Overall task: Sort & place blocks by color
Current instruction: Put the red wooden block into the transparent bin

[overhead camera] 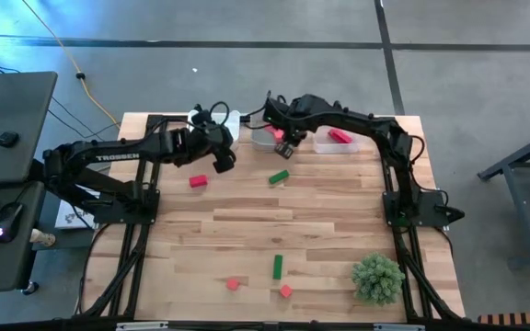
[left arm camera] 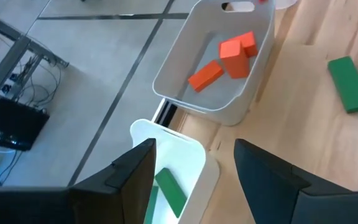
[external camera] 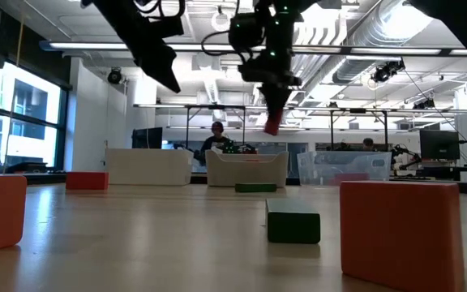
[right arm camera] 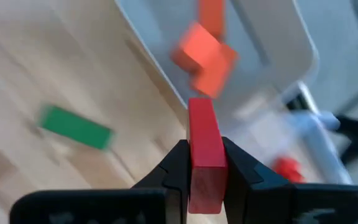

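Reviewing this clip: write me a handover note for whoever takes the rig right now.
Right claw: shut on a red bar, held in the air by the middle tray.
Left claw: open and unloaded, above the left tray.
Done: green bar in the left tray; salmon blocks in the middle tray; red block in the right tray.
Left on the table: two green bars, a red block, two small salmon-pink ones. The held bar is not yet placed.

Three trays (overhead camera: 263, 138) along table's (overhead camera: 247, 221) far edge, blocks (overhead camera: 278, 267) scattered nearer, plant ball (overhead camera: 377, 278) near-right corner
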